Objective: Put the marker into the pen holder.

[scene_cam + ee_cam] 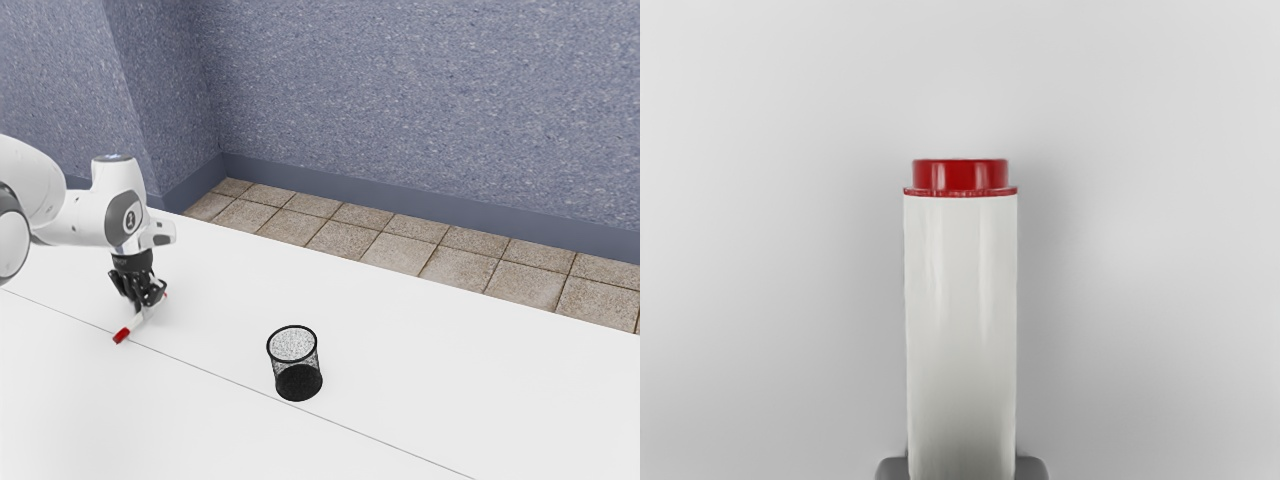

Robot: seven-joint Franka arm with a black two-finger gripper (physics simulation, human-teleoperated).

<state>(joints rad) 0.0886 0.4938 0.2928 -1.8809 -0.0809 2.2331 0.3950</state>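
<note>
Holding the marker (961,320), the gripper (142,303) hangs below a round emblem (130,219).

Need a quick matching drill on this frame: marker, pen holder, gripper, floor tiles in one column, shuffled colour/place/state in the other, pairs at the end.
Column 1
1. marker
2. pen holder
3. gripper
4. floor tiles

Column 2
A. shut, one finger against each side of a white barrel
B. beige-brown, laid beyond the edge of the table
C. white body, red at both ends
D. black mesh, standing upright on the tabletop

Pairs: 1-C, 2-D, 3-A, 4-B
</note>
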